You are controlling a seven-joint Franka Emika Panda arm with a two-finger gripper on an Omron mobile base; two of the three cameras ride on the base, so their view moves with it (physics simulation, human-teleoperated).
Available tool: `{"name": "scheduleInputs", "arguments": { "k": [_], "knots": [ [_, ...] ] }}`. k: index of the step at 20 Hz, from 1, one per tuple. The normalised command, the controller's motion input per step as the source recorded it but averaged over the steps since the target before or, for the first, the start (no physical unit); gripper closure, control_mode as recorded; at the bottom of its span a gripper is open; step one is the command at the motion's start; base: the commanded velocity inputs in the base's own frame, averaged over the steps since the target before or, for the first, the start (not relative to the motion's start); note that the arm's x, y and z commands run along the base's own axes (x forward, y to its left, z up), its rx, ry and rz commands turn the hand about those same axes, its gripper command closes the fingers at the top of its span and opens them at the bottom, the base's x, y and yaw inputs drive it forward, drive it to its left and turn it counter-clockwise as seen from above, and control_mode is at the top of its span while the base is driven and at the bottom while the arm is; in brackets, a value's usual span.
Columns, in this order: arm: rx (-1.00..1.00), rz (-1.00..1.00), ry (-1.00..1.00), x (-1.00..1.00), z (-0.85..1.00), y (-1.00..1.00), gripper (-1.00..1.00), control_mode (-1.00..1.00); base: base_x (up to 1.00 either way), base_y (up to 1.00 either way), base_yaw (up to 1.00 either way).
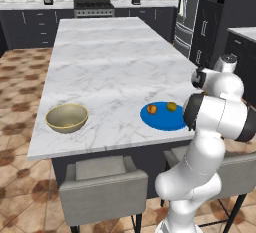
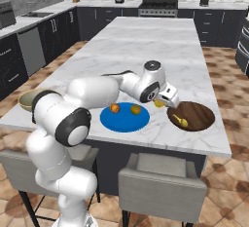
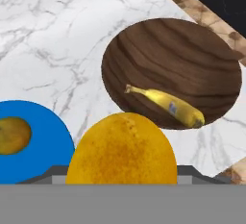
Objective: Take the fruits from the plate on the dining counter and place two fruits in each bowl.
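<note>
My gripper [image 2: 164, 100] is shut on the yellow fruit [image 2: 158, 104], held just above the marble dining counter [image 2: 146, 50] between the blue plate [image 2: 124, 121] and the dark brown bowl [image 2: 199, 114]. In the hand view the yellow fruit hides the fingertips. The banana [image 3: 168, 105] lies inside the brown bowl [image 3: 182, 55]. On the plate [image 1: 165, 121] rest the reddish-orange fruit [image 1: 151, 109] and the yellow-green fruit [image 1: 171, 106]. The tan bowl [image 1: 67, 117] stands at the counter's left end with nothing in it.
Two grey chairs [image 1: 102, 182] [image 2: 163, 182] are tucked under the counter's near edge. The brown bowl sits close to the counter's right front corner. Dark cabinets and a stove [image 1: 93, 7] line the far wall.
</note>
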Motion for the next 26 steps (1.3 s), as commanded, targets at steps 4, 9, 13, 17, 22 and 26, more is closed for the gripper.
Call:
{"name": "scheduleInputs", "arguments": {
  "k": [4, 9, 13, 17, 22, 26],
  "knots": [
    [0.00, -0.12, 0.00, -0.10, -0.67, -0.49, 1.00, -1.00, 0.00, 0.00, 0.00],
    [0.00, -0.03, 0.00, 0.40, -0.04, -0.41, 1.00, -1.00, 0.00, 0.00, 0.00],
    [0.00, 0.00, 0.00, 0.24, -0.24, -0.38, 1.00, -1.00, 0.00, 0.00, 0.00],
    [0.00, 0.00, 0.00, 0.15, -0.36, -0.29, 1.00, -1.00, 0.00, 0.00, 0.00],
    [0.00, -0.01, 0.00, 0.20, -0.34, -0.13, 1.00, -1.00, 0.00, 0.00, 0.00],
    [0.00, -0.06, 0.00, 0.16, -0.18, 0.00, 1.00, -1.00, 0.00, 0.00, 0.00]
  ]
}}
